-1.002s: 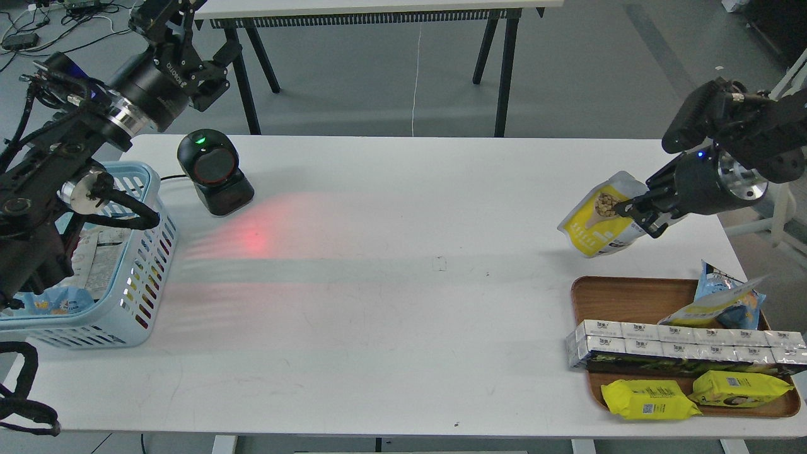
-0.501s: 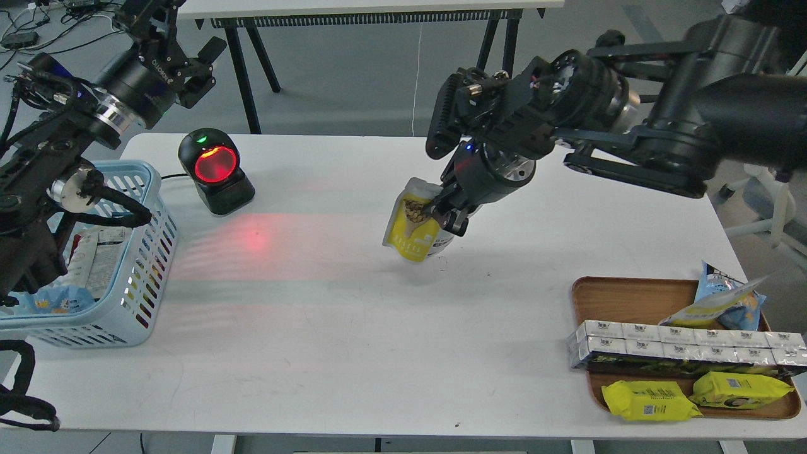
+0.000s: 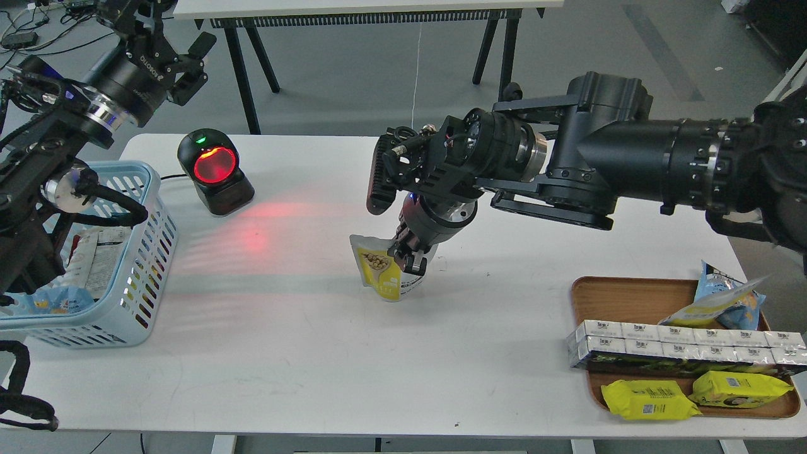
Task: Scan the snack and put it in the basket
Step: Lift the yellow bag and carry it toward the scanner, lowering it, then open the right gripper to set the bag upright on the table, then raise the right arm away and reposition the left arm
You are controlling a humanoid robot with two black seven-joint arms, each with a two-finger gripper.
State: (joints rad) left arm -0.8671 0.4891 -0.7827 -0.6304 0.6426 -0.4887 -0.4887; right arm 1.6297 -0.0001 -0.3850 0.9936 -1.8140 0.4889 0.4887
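Observation:
The snack (image 3: 380, 268), a small yellow pouch with a picture of tan beans and a white top, stands near the middle of the white table (image 3: 315, 353). My right gripper (image 3: 408, 257) is shut on its right upper side, the arm reaching in from the right. The light blue basket (image 3: 142, 252) stands at the table's left edge with several packets inside. My left gripper (image 3: 169, 38) is raised at the far left, above and behind the basket, with fingers spread open and empty.
A black barcode scanner (image 3: 214, 171) with a glowing red window stands at the back left and casts red light on the table. A brown wooden tray (image 3: 621, 299) at the front right holds a blue-and-yellow bag, white cartons and two flat yellow packets.
My right arm has swept left across the table with the pouch and lowered it to the table near the middle. My left gripper has moved slightly up and left.

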